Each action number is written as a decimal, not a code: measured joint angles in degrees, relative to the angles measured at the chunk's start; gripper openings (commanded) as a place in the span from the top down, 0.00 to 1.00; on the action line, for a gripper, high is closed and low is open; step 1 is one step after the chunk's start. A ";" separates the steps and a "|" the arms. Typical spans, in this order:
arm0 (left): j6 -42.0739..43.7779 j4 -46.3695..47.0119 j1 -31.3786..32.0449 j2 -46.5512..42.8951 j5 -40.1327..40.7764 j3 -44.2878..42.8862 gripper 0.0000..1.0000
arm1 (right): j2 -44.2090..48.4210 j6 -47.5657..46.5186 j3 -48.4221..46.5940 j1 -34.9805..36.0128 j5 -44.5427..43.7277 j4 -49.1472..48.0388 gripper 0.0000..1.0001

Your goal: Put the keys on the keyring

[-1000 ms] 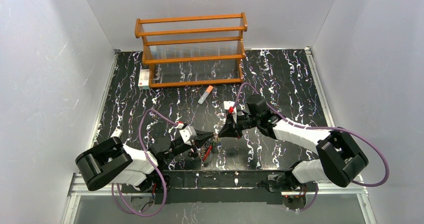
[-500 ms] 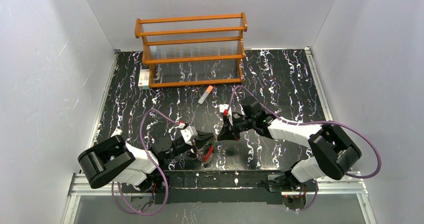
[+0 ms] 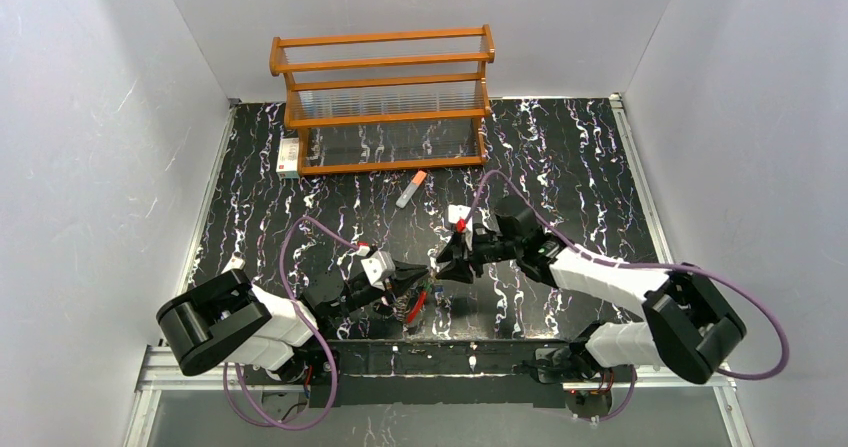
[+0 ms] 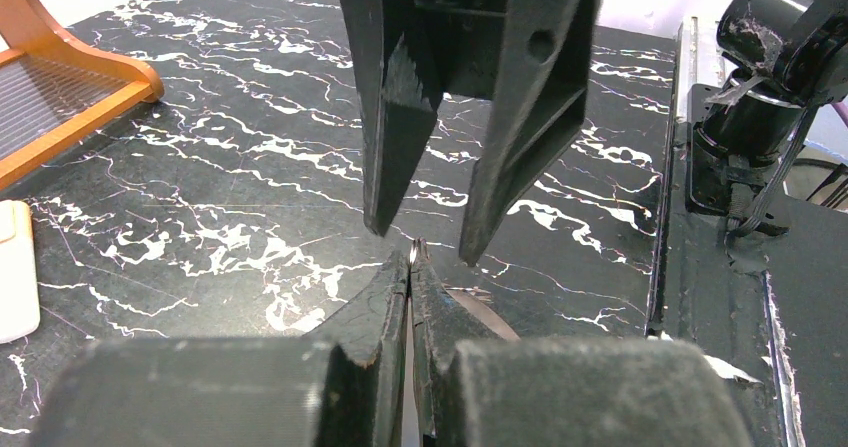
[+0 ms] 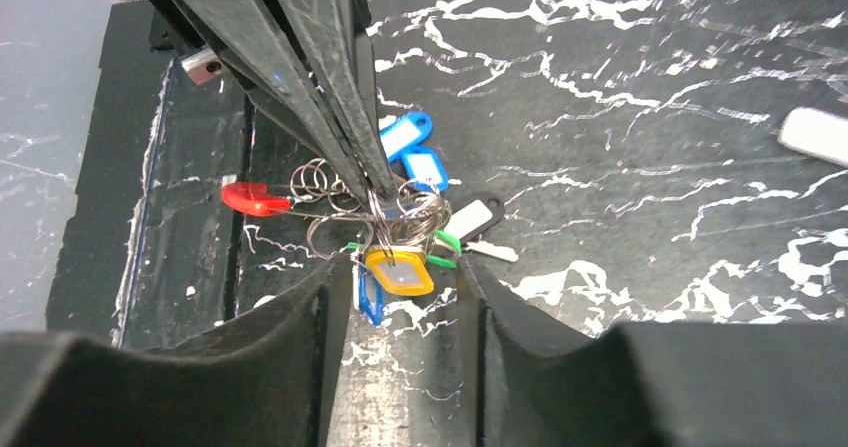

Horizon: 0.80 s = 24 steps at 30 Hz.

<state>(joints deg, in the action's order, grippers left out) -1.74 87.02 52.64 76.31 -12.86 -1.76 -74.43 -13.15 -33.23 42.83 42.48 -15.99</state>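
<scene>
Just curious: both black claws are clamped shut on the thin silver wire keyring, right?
Only the left gripper is clamped shut on the thin silver wire keyring. The right gripper stands open, jaws apart, as the right wrist view shows.

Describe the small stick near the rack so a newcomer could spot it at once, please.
Find the wooden rack at the back. Just in front of its middle lies a short grey stick; its orange cap sets it apart from the white box nearby.
</scene>
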 measured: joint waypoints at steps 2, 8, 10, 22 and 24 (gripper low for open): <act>0.00 0.02 0.00 0.00 0.00 0.00 1.00 | 2.10 -0.07 1.09 0.00 -0.50 -1.01 0.39; 0.00 0.00 0.00 0.00 0.00 0.00 1.00 | 3.48 1.38 2.12 0.00 -0.26 -4.39 0.41; 0.00 0.00 0.00 0.00 0.00 0.00 1.00 | 2.80 2.19 2.10 0.00 0.15 -5.86 0.50; -0.31 -0.04 -0.02 -0.17 0.46 0.02 1.00 | -3.63 5.73 0.44 0.00 3.54 -7.89 0.99; -0.39 -0.02 -0.02 -0.20 0.59 0.07 1.00 | -3.63 5.68 0.42 0.00 3.63 -7.82 0.99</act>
<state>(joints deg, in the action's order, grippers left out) -2.13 87.00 52.62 76.12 -12.27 -1.69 -78.06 -7.46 -32.82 42.83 46.11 -23.81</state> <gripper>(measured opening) 0.010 0.039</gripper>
